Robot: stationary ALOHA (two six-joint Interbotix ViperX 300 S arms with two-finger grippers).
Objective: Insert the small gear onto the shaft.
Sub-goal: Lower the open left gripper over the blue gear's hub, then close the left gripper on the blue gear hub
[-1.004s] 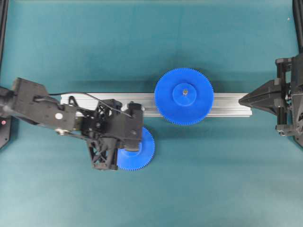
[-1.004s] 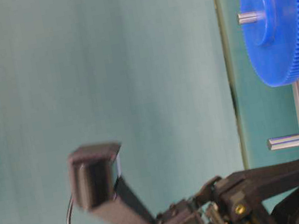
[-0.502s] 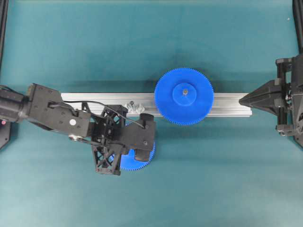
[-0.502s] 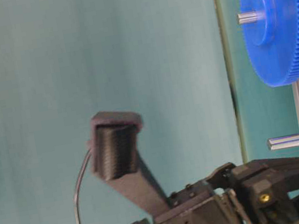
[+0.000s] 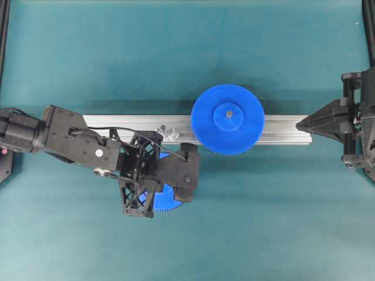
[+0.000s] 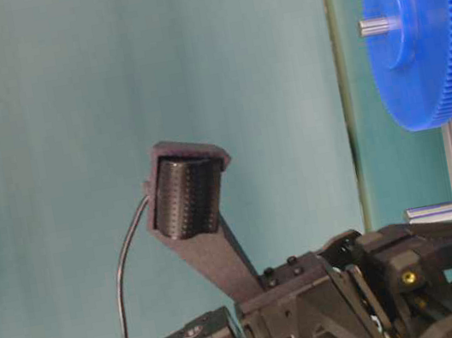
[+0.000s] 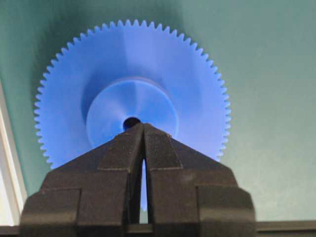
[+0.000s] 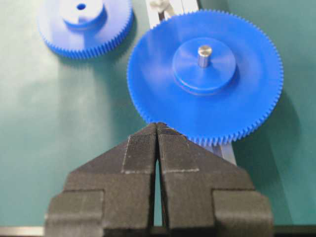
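Hovering clenched left jaws over toothed blue small gear [image 7: 131,94], right jaws clenched

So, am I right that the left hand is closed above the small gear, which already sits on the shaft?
Not quite. The left hand is closed above the small gear, but the gear lies on the mat, hub hole empty, as the left wrist view shows. The shaft stands bare in the table-level view.

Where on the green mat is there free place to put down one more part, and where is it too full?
Free: the wide strip of mat above the aluminium bar, and the stretch below the bar between the left gripper and the right gripper. Crowded: around the small gear under the left arm, next to the shaft and the large gear.
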